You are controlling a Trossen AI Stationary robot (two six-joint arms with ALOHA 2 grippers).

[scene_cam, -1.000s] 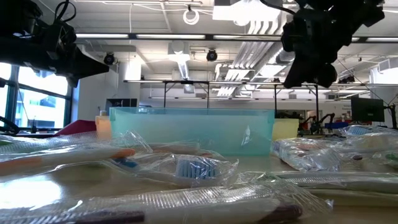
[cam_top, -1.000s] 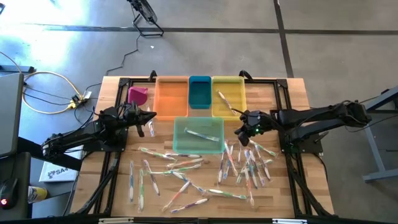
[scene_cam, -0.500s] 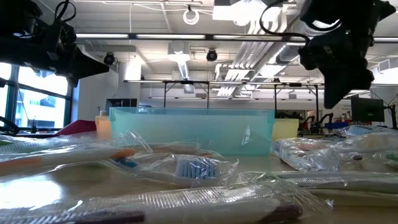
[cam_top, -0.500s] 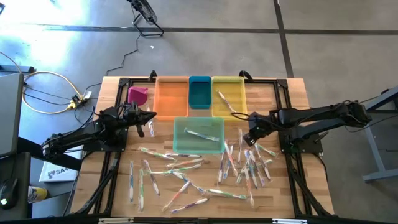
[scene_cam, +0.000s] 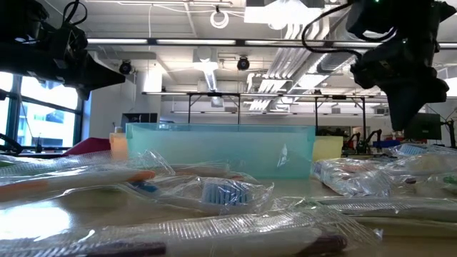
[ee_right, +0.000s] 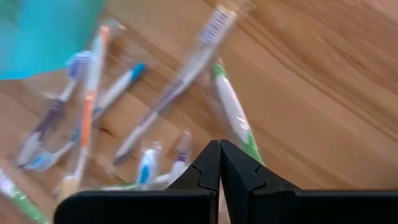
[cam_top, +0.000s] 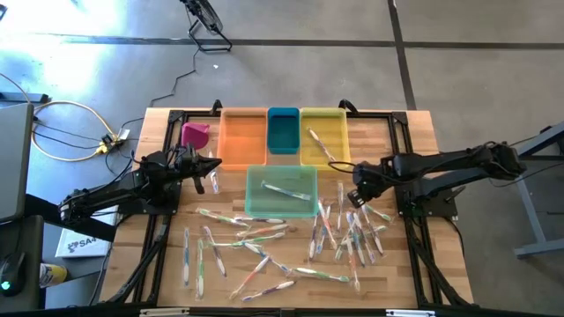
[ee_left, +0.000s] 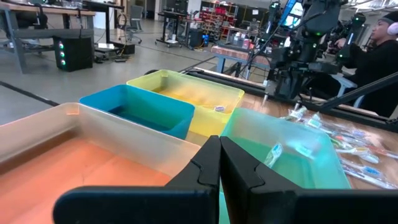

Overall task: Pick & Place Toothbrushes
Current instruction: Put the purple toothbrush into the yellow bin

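Many pale toothbrushes [cam_top: 264,242] in clear wrappers lie flat over the near half of the wooden table, with a dense heap [cam_top: 352,231] at the right. One toothbrush lies in the turquoise bin [cam_top: 282,189] and one in the yellow bin [cam_top: 319,145]. My right gripper [cam_top: 356,194] is shut and empty. It points steeply down above the far end of the right heap [ee_right: 186,68], clear of it. My left gripper [cam_top: 218,165] is shut and empty, level, left of the turquoise bin [ee_left: 280,149].
An orange bin [cam_top: 242,136], a blue bin [cam_top: 283,130] and a yellow bin [cam_top: 339,132] stand in a row at the far edge, with the turquoise bin [cam_top: 256,207] in front of them. A pink object [cam_top: 196,134] sits far left. A person [ee_left: 379,43] sits beyond the table.
My right gripper has moved from beside the turquoise bin's right side a little toward the table's right edge and sunk slightly. It has tipped from a slant to pointing steeply down and rolled about its own line. It stayed shut. Nothing on the table has moved.
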